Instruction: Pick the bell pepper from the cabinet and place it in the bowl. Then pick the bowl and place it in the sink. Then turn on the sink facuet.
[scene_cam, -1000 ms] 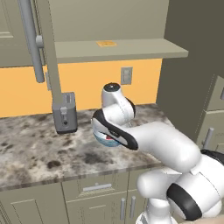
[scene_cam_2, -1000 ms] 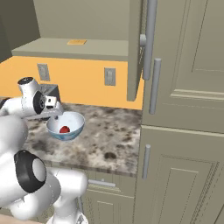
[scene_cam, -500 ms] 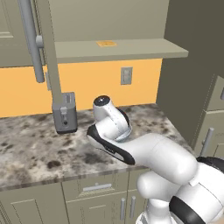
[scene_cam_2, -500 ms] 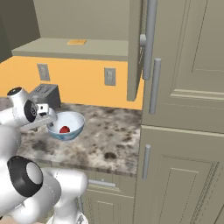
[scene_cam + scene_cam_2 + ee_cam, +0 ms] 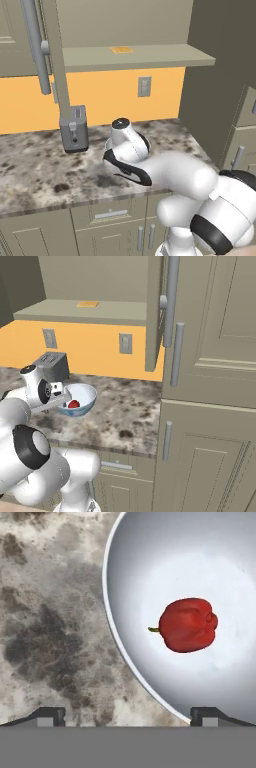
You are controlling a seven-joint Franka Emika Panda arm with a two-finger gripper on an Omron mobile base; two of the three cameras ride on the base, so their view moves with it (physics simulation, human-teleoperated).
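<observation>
Gripper point(image 5: 127, 714): jaws spread wide, holding nothing, straddling the bowl point(image 5: 150, 572) rim. Bell pepper point(image 5: 188, 625): lying inside the bowl on the granite counter point(image 5: 50, 612). Advice: descending squarely, one finger inside the rim, one outside.

Glossy red bell pepper point(image 5: 188, 625) on its side inside the white bowl point(image 5: 125, 577).
</observation>
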